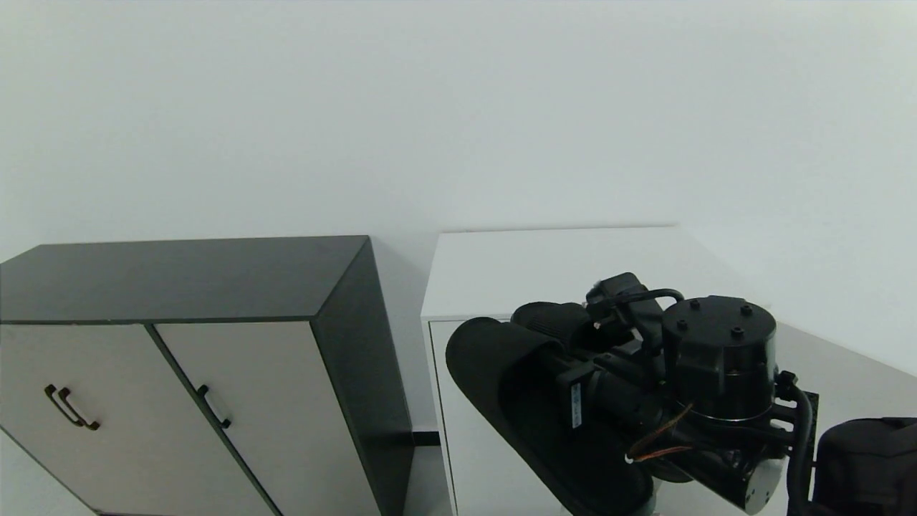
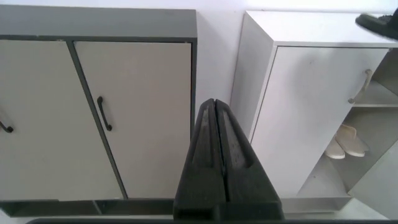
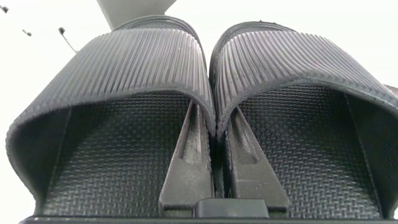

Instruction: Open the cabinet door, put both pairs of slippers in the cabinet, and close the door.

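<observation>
two black slippers (image 3: 137, 68) pinched at inner straps in right hand (image 3: 214, 121); left hand (image 2: 215, 107) pressed together.

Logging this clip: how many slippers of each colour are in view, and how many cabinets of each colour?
Black slippers: 2
White slippers: 2
Dark cabinet: 1
White cabinet: 1
Total: 6

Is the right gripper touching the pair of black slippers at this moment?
Touching. The right wrist view shows the right gripper clamped on the adjoining inner strap walls of the black slippers, one finger inside each slipper.
</observation>
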### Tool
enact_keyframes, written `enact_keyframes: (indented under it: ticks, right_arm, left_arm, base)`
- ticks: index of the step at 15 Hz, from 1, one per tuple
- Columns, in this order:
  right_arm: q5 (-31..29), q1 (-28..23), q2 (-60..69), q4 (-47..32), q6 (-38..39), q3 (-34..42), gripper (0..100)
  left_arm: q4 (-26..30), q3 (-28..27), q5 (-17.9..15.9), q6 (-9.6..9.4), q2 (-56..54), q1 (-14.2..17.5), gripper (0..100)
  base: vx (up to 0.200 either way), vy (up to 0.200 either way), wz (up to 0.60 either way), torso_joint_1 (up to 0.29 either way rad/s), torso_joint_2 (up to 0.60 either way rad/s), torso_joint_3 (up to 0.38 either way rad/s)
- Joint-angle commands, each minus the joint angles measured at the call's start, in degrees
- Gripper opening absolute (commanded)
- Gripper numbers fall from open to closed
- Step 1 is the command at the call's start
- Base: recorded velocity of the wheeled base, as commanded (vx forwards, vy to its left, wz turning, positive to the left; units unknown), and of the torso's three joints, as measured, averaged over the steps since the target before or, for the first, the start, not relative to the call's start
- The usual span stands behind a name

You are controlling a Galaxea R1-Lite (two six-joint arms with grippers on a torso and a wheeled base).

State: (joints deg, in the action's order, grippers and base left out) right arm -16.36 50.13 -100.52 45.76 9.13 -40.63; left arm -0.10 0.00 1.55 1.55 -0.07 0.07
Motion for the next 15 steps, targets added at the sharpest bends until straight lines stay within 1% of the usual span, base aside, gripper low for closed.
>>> enact_keyframes:
  ticks: [1, 2, 15]
  right_arm:
    - [0.01, -0.03, -0.20, 0.03, 0.01, 0.11, 0]
    - [0.01, -0.03, -0.29, 0.12, 0.10, 0.11, 0]
    - [0.19, 0.41, -0.29, 2.05, -0.17, 1.70, 0]
  left_arm:
    - [0.01, 0.00, 0.03, 0.03, 0.07, 0.01, 0]
    - [0.01, 0.00, 0.03, 0.03, 0.07, 0.01, 0]
    - [0.01, 0.00, 0.03, 0.03, 0.07, 0.01, 0]
  base:
    - [0.000, 0.000, 0.00, 0.000, 0.00, 0.000]
    - [0.000, 0.000, 0.00, 0.000, 0.00, 0.000]
    - [0.000, -0.200, 0.00, 0.004, 0.00, 0.001]
